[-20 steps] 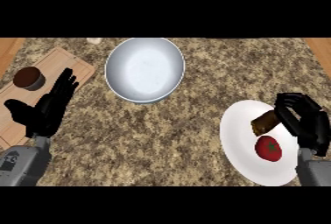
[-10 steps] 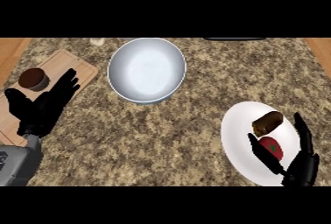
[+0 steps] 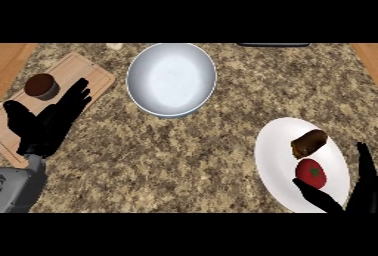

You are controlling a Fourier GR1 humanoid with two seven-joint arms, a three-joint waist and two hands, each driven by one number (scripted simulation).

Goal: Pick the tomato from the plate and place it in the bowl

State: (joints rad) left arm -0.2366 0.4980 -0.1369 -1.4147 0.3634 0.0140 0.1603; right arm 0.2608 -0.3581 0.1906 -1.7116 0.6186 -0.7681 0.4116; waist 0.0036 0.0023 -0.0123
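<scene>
— At the lower right corner, what is the right hand [image 3: 347,197] doing?

— It shows only in part: a thumb reaching up from below and straight fingers [image 3: 364,165] rising along the edge, spread apart and holding nothing.

— And the tomato [image 3: 311,173]?

— It lies in the gap between thumb and fingers, just above the thumb's tip, on the lower part of the white plate [image 3: 275,150]. I cannot tell whether the thumb touches it.

— Anything else on that plate?

— A brown piece of food [image 3: 308,142], just above the tomato.

— Where is the bowl [image 3: 171,79]?

— Well apart, up and to the left on the speckled counter [image 3: 199,150].

— The other side?

— The left hand [image 3: 48,122] rests open, fingers up, partly over a wooden board [image 3: 92,75] that carries a dark round thing [image 3: 41,86].
</scene>
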